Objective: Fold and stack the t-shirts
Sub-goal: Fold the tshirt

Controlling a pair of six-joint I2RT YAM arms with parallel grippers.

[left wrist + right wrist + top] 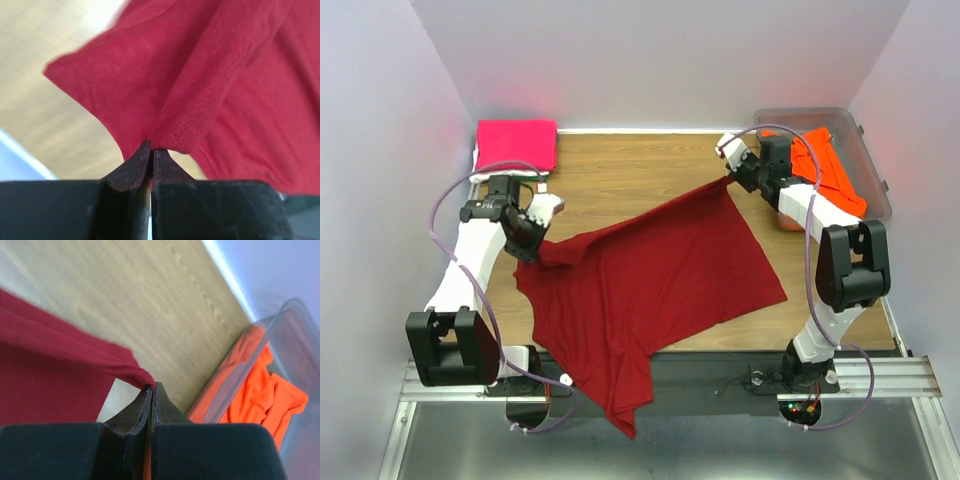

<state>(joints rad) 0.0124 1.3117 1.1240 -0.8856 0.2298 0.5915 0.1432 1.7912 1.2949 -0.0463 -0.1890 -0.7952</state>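
The left hand (151, 147) is seen pressed together on a hemmed fold of the dark red t-shirt (660, 270). The cloth is pinched between its fingertips at the shirt's left side, where the fabric is gathered and lifted off the table (620, 170). The right hand (152, 386) is likewise closed, with a thin corner of the same shirt pinched at its tips. This is near the far right of the table, just beside the clear plastic tub (840, 120). Between the two hands the dark red t-shirt is spread across the middle of the table, drawn fairly taut along its far edge and wrinkled near the left hand. Its near part is draped over the front edge of the table, between the two arm bases. A bright orange t-shirt (830, 170) is seen crumpled inside the tub. A folded hot pink t-shirt (516, 143) is laid at the far left corner of the table, apart from the red one, with something white showing beneath it.
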